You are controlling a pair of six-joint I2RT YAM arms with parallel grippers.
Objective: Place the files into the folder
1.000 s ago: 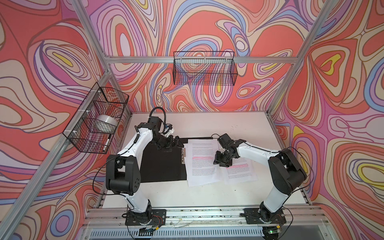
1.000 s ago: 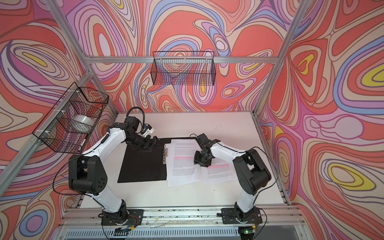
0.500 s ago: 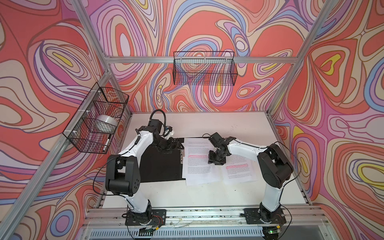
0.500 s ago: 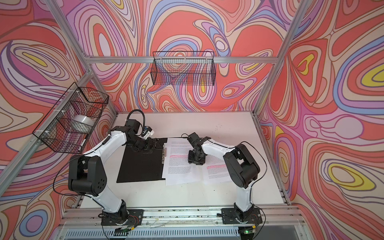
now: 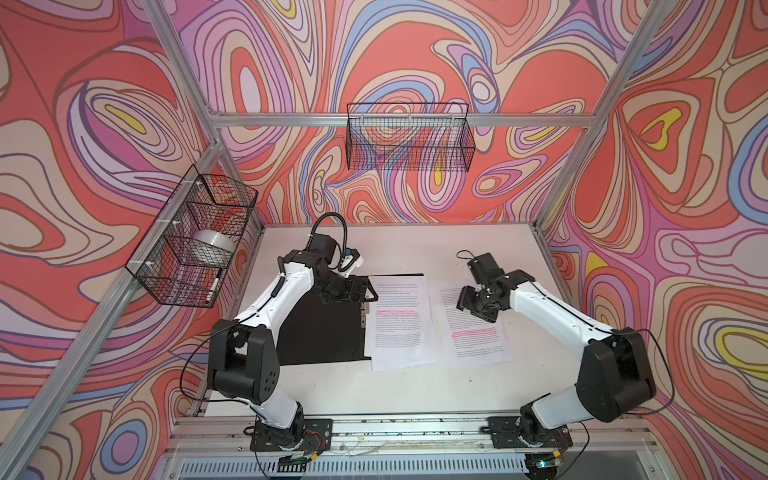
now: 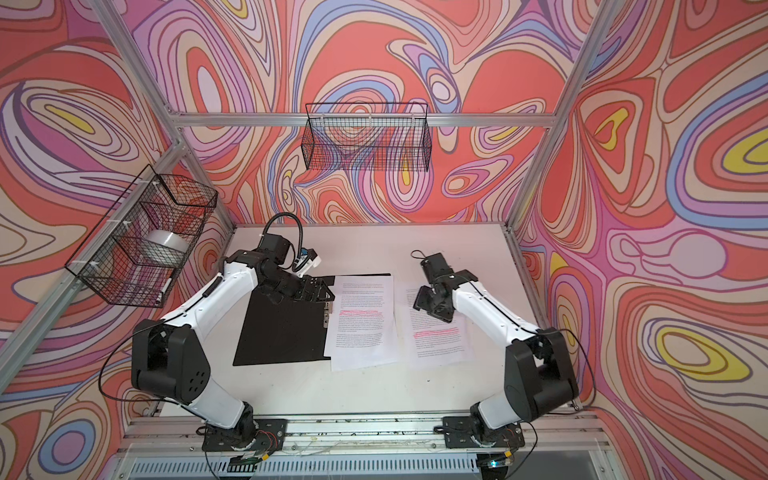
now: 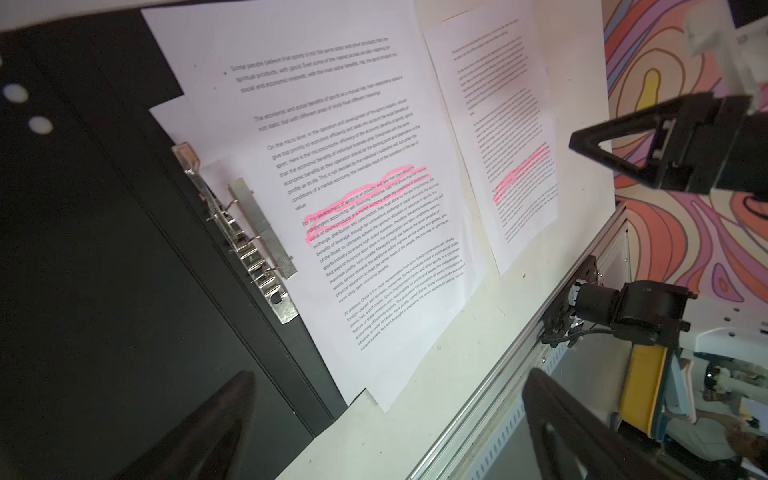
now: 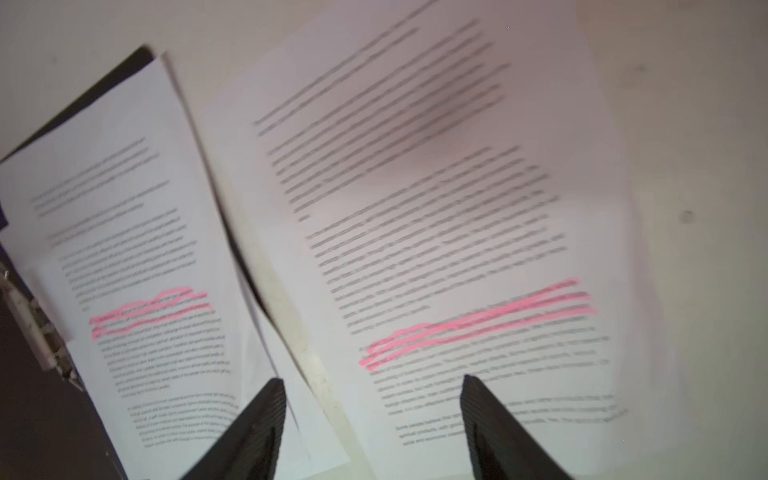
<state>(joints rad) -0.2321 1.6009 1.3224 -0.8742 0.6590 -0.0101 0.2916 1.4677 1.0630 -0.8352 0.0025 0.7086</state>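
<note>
Black ribbed right jaws stand well apart with nothing between them, over the loose white printed paper sheet with pink highlighted lines [image 8: 436,208]. The wrist view is blurred, so tip contact with the sheet can't be told. Left jaws are spread as wide as they go, also empty, above the black inside of the opened flat folder [image 5: 324,332] near its silver metal clip [image 7: 245,245].

The other files, a white printed stack with a pink highlight [image 5: 401,328], already lie on the folder's right half with their edge at the clip. The loose sheet lies flat on the white desk [image 5: 415,249] just beside the stack, a narrow bare strip between them.

Likely step: get the loose sheet onto the stack. To do it well:
- press lightly and drag, or pinch one edge only, so the paper doesn't crease
- keep it square to the stack
- stop with its edge at the clip
- left jaws could pin the stack so it doesn't shift

Counts:
- folder: 1
- clip: 1
- stack: 2 sheet edges show, more possibly hidden
- loose sheet: 1
- black wire baskets on the walls: 2, a back one [image 5: 409,141] and a side one [image 5: 178,286]
- pale tape roll [image 5: 210,245] in the side basket: 1
</note>
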